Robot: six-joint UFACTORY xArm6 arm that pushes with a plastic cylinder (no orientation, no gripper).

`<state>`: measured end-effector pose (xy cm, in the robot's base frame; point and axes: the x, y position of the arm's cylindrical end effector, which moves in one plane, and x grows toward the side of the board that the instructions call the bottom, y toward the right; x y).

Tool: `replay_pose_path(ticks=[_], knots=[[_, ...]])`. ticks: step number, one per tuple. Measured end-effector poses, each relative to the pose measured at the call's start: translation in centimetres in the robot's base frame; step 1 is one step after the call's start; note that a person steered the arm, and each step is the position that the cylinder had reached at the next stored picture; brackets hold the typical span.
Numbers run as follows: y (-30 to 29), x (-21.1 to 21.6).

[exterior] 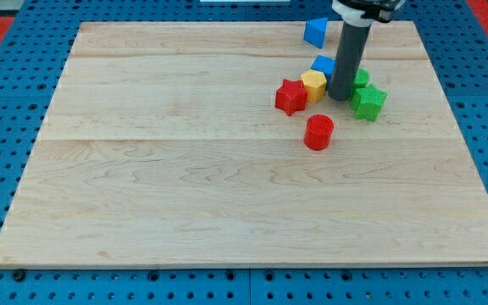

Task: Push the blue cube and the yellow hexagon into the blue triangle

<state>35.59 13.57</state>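
Note:
The blue triangle (315, 32) lies near the board's top edge, right of centre. The blue cube (323, 65) sits below it, with the yellow hexagon (313, 84) touching its lower left side. My rod comes down from the view's top, and my tip (340, 97) rests on the board just right of the yellow hexagon and below the blue cube, close to or touching both. The rod hides part of the blue cube's right side.
A red star (291, 97) touches the yellow hexagon's left side. A red cylinder (318, 132) stands below the cluster. A green star (368, 102) and another green block (361, 80) sit right of my tip. The wooden board (185, 186) lies on a blue pegboard.

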Motion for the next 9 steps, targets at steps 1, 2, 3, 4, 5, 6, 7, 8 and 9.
replay_pose_path(ticks=[1, 2, 3, 4, 5, 6, 7, 8, 9], knots=[[-1.7, -2.7], [-3.0, 1.0], [-7.5, -0.1], [-4.8, -1.7], [-5.2, -4.4], [-4.7, -5.2], [-2.3, -5.5], [-0.9, -7.3], [-4.2, -3.5]])
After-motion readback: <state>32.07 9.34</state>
